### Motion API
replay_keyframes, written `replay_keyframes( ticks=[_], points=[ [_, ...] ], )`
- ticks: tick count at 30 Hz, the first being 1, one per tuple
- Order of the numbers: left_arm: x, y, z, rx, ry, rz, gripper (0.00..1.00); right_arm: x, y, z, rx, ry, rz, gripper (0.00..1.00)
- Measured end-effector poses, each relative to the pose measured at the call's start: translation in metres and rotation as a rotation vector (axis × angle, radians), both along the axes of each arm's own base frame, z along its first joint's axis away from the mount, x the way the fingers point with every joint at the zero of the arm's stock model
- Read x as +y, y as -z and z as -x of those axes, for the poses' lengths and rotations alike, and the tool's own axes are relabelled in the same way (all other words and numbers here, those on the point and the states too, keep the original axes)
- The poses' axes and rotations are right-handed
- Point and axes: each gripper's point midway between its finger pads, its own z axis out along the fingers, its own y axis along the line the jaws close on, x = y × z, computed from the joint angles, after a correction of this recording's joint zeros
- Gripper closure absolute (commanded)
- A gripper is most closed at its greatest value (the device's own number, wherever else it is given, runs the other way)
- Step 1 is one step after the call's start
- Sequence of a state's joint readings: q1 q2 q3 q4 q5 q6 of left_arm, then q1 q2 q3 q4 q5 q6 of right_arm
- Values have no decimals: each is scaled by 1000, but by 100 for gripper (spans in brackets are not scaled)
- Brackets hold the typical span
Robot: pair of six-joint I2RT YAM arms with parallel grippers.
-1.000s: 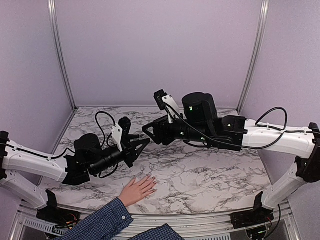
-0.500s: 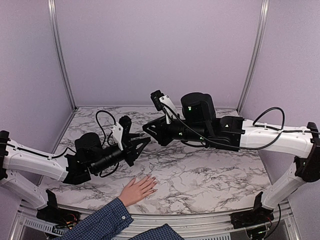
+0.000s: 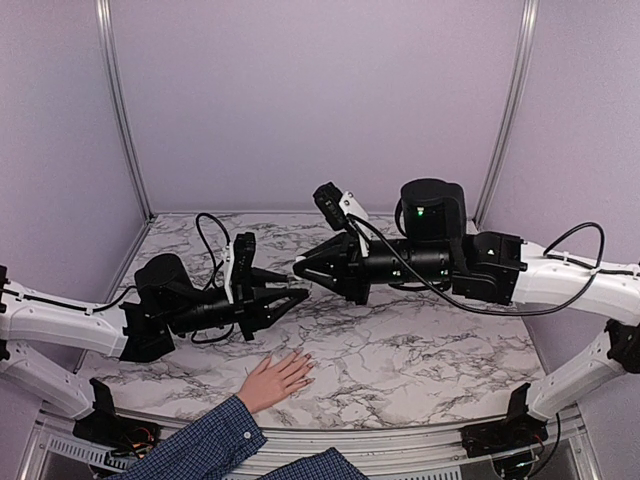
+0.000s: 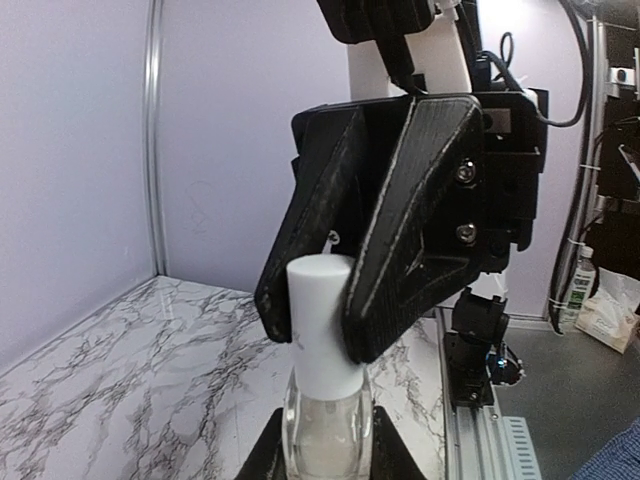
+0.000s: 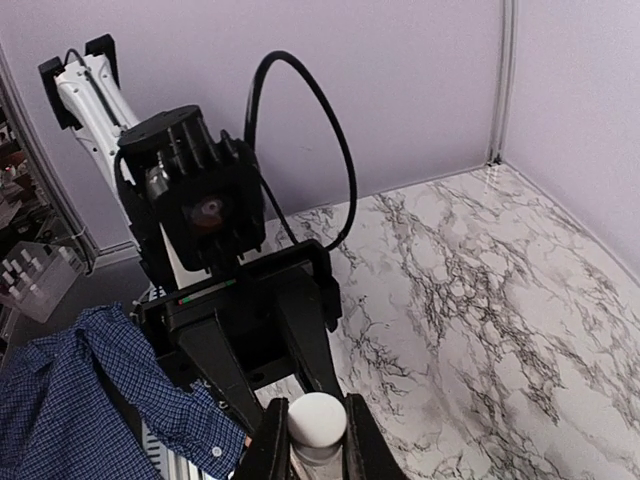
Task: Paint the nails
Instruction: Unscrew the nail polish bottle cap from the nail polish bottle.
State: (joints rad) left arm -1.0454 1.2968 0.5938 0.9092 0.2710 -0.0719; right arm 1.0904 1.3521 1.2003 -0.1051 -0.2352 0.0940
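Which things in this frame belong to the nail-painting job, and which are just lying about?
Job:
- nail polish bottle, held by left gripper
- its white cap, clamped by right gripper
- human hand resting on the marble tabletop, nails tiny at its fingertips

Just there:
- purple walls
- blue plaid sleeve
- metal frame posts
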Motion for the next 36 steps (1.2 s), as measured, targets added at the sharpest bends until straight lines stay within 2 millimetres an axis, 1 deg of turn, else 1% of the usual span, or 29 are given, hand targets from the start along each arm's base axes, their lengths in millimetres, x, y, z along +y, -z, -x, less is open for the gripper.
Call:
replay_keyframes(
  ticks=[9, 17, 18, 19, 21, 23, 24, 28, 32, 36],
  points=[
    [-6, -28, 51, -45, 298, 45, 100, -8, -27, 52, -108, -281, -87, 100],
    [-5, -40, 83, -55, 475, 55, 100, -10, -37, 85, -154, -482, -146, 100],
    [-5, -39, 85, -55, 486, 54, 100, -10, -37, 87, -155, -495, -148, 99],
    [-5, -39, 86, -54, 492, 53, 100, -10, -37, 88, -156, -505, -149, 93],
    [-4, -39, 86, -56, 492, 54, 100, -10, -37, 89, -160, -511, -151, 84],
    [-4, -40, 84, -60, 473, 56, 100, -9, -37, 88, -165, -507, -152, 71],
    [-3, -41, 82, -67, 454, 59, 100, -9, -38, 87, -169, -499, -154, 64],
    [2, -41, 72, -87, 358, 67, 100, -8, -44, 78, -184, -441, -165, 45],
    [5, -39, 50, -87, 217, 71, 100, -9, -51, 64, -193, -348, -175, 37],
    [7, -35, 25, -65, 71, 60, 100, -8, -52, 42, -175, -219, -165, 36]
  ],
)
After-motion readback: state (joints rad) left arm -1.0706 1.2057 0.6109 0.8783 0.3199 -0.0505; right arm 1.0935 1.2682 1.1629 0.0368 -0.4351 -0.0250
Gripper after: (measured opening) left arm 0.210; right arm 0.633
